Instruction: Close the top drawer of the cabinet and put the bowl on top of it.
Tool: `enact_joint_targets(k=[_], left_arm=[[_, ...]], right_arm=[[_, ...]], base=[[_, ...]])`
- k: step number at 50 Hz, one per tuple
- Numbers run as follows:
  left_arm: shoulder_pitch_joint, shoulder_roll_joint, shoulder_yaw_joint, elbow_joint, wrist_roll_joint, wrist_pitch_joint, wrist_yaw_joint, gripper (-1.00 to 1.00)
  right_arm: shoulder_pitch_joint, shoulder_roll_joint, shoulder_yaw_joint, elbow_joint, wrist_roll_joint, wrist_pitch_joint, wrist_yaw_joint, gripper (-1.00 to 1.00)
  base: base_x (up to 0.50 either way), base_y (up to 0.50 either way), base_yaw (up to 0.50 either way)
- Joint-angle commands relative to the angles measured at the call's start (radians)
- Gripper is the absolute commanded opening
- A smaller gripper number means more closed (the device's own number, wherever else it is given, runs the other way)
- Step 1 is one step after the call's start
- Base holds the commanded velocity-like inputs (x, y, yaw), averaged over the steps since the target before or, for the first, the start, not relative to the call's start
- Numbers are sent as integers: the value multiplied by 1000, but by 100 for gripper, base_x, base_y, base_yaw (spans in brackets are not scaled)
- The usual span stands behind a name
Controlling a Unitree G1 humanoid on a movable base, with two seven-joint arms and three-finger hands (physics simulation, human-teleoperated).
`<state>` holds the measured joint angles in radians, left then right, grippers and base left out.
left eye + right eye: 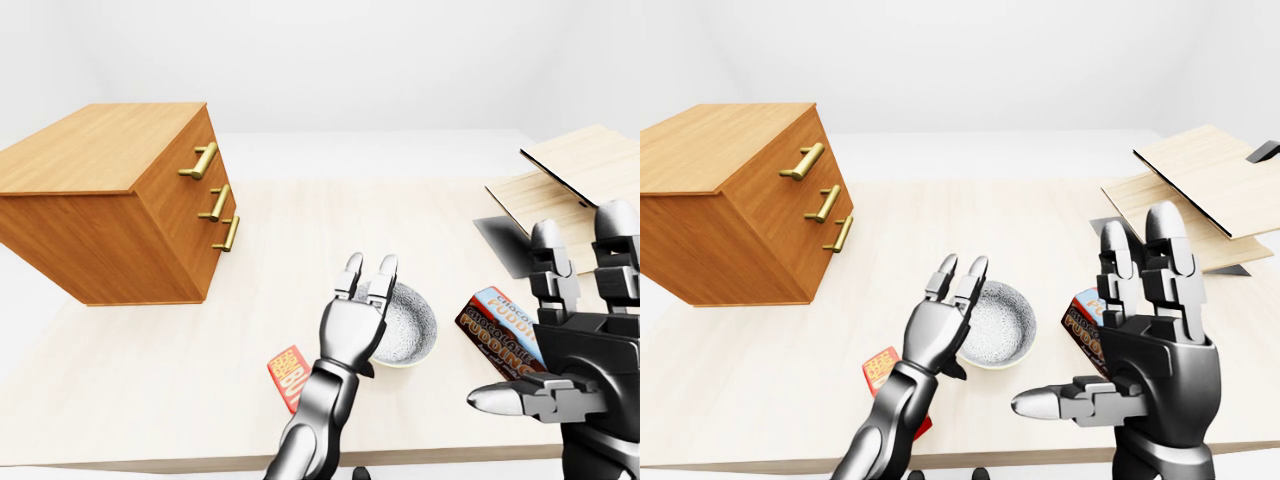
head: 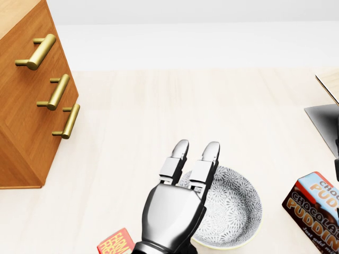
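Your left hand (image 2: 180, 196), a silver-and-black three-finger robot hand, hangs low over the pale wooden tabletop (image 2: 159, 106) with its fingers (image 2: 210, 151) straight and spread open, pinching nothing. In the head view, two of those fingers lie side by side across the left rim of the round white bowl with the fine grey pattern inside (image 2: 235, 211). The pictures do not settle whether they touch it. The bowl sits upright on the table, just right of that hand's palm and partly under the fingertips.

The boxy orange-brown wooden cabinet (image 1: 110, 200) stands well apart from the left hand, up and to its left in the left-eye view. Its flat top is bare. The top drawer's brass bar handle (image 1: 199, 161) lines up with the two handles below it, and the drawer front looks level with the rest.

Your right hand (image 1: 1150, 350) is raised at the right of the right-eye view, fingers upright and apart, thumb jutting out sideways, gripping nothing. A brown-and-blue box lettered "chocolate pudding" (image 1: 495, 320) lies between your two hands, just right of the bowl. A small red packet (image 1: 288, 378) lies on the table just left of the left wrist. Light wooden boards (image 1: 575, 165) lie stacked above the right hand.
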<state>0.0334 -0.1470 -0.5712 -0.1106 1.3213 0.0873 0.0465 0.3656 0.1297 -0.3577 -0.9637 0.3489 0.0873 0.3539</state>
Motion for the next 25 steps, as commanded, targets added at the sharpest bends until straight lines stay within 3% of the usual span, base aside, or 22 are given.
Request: enact_joint_targets(k=[1, 25], left_arm=[[-23, -17, 13, 81, 2, 0, 23, 100], [-86, -56, 66, 256, 12, 0, 79, 100]], right_arm=[[-3, 2, -8, 1, 6, 0, 4, 100], [-19, -11, -4, 9, 2, 0, -8, 100]], base=[[0, 0, 0], [0, 0, 0]])
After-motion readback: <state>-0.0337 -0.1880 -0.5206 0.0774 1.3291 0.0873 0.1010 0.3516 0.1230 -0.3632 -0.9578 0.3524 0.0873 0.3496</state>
